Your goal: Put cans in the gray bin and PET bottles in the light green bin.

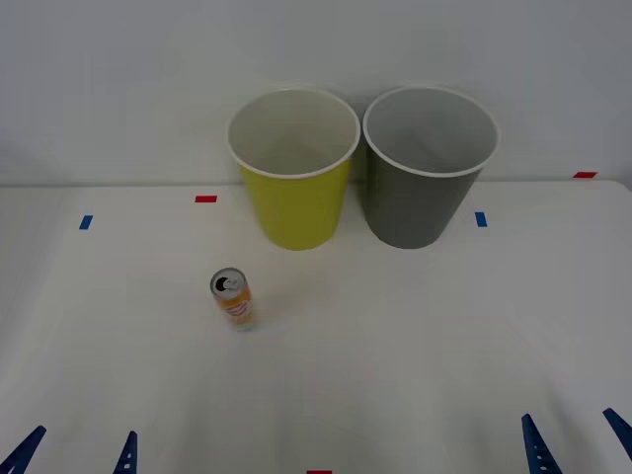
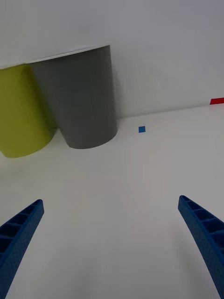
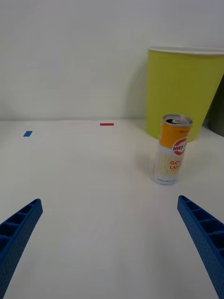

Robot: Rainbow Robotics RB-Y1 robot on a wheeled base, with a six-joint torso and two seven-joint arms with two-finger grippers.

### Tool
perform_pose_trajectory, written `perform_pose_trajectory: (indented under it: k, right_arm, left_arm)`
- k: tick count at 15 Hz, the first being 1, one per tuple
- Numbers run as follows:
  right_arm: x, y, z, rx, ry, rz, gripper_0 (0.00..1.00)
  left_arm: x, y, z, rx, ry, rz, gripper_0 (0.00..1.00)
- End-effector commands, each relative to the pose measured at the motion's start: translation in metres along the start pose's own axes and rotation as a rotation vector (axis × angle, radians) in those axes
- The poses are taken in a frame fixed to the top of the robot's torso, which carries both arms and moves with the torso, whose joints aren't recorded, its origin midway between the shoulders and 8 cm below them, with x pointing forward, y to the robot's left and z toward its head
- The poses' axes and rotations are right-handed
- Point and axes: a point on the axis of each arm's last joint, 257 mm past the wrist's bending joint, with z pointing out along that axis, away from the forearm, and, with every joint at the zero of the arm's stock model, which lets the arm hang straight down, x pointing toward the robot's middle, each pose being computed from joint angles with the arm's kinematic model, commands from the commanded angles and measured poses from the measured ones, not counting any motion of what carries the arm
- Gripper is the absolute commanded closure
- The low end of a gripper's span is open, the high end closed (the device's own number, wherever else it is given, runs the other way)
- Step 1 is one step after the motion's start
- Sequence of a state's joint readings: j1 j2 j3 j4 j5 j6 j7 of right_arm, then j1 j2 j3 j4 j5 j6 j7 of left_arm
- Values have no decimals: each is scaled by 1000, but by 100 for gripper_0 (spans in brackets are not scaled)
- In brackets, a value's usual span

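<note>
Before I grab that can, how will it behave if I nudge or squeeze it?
The can is slim and upright, so a nudge near the top would probably tip it, and it would then roll. Its tab hole looks open, so it may be light and dent under a hard squeeze. The smooth wall could slip. Left gripper is open and nearest.

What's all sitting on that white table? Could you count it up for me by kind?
Bins: 2, a light green bin and a gray bin, standing side by side at the back
Cans: 1, an upright orange-yellow can in front of the green one
Tape marks: 2 blue, 3 red
Total: 8
</note>
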State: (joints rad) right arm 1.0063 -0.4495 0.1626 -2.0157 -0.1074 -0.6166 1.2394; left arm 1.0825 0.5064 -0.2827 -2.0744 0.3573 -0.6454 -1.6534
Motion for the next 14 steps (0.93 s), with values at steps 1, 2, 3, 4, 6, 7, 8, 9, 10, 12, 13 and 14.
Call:
perform_pose_trajectory:
  k: [1, 2, 3, 4, 6, 7, 8, 9, 10, 12, 13, 14]
  right_arm:
    - [0, 0, 0, 0, 0, 0, 0]
    - [0, 0, 0, 0, 0, 0, 0]
    - [0, 0, 0, 0, 0, 0, 0]
    - [0, 0, 0, 0, 0, 0, 0]
    - [0, 0, 0, 0, 0, 0, 0]
    - [0, 0, 0, 0, 0, 0, 0]
    - [0, 0, 0, 0, 0, 0, 0]
    - [0, 0, 0, 0, 0, 0, 0]
    - [0, 0, 0, 0, 0, 0, 0]
    - [0, 0, 0, 0, 0, 0, 0]
    - [0, 0, 0, 0, 0, 0, 0]
    - [0, 0, 0, 0, 0, 0, 0]
  left_arm:
    - [6, 1, 4, 49, -3, 46, 0]
    - [7, 0, 6, 85, 2, 71, 0]
    - [7, -4, 9, 138, 4, 100, 0]
    - [7, -4, 14, 172, 2, 120, 0]
    - [11, -8, 24, 266, 5, 177, 0]
    - [15, -10, 28, 312, 5, 201, 0]
    - [20, -12, 35, 364, 3, 223, 0]
    - [24, -11, 42, 392, 5, 239, 0]
    - [24, -13, 50, 413, -2, 246, 0]
    - [27, -20, 70, 454, -22, 255, 0]
    - [25, -28, 81, 473, -36, 231, 0]
    - [27, -34, 90, 487, -39, 215, 0]
